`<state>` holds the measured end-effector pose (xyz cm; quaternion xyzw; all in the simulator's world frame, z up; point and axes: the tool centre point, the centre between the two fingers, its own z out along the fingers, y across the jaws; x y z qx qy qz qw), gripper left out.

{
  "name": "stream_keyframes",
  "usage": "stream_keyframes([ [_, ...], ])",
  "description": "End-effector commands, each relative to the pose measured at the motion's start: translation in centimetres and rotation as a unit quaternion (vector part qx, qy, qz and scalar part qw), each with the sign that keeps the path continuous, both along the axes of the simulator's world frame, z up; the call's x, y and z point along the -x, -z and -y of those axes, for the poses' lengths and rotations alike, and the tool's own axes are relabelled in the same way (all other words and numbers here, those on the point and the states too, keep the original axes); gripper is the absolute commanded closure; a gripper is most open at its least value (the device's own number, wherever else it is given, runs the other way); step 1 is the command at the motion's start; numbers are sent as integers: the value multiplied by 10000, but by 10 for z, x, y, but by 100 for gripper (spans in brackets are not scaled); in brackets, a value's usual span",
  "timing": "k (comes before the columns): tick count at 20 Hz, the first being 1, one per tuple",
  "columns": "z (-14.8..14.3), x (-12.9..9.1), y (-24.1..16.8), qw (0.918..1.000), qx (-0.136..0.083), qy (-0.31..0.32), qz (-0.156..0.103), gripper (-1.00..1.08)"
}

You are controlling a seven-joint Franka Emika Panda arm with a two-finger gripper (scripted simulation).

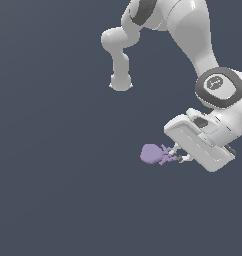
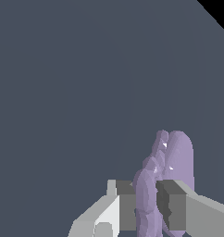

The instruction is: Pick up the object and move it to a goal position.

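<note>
The object (image 1: 152, 153) is a small pale-purple lump with a rounded end and a knobbly, spiky end. In the exterior view it sits just to the left of the white hand, its spiky end between the fingertips. My gripper (image 1: 176, 153) is shut on that spiky end. The wrist view shows the object (image 2: 178, 157) edge-on, narrow and upright, pinched between the two grey pads (image 2: 171, 208) of the gripper (image 2: 146, 210). Whether the object rests on the dark surface or hangs above it cannot be told.
The white arm (image 1: 193, 35) reaches from the top of the exterior view down to the hand at the exterior view's right. A plain dark grey-blue surface (image 1: 58, 175) fills everything around it.
</note>
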<state>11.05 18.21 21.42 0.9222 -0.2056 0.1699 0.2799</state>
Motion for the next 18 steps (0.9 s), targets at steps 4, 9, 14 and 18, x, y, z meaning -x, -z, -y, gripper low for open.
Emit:
stream_keyframes([
  [4, -36, -9, -65, 9959, -1, 16, 904, 108],
  [9, -56, -9, -102, 9900, 13, 24, 1408, 108],
  [14, -67, -7, -121, 9859, 28, 28, 1675, 108],
  [18, -69, -6, -124, 9850, 44, 28, 1725, 108],
])
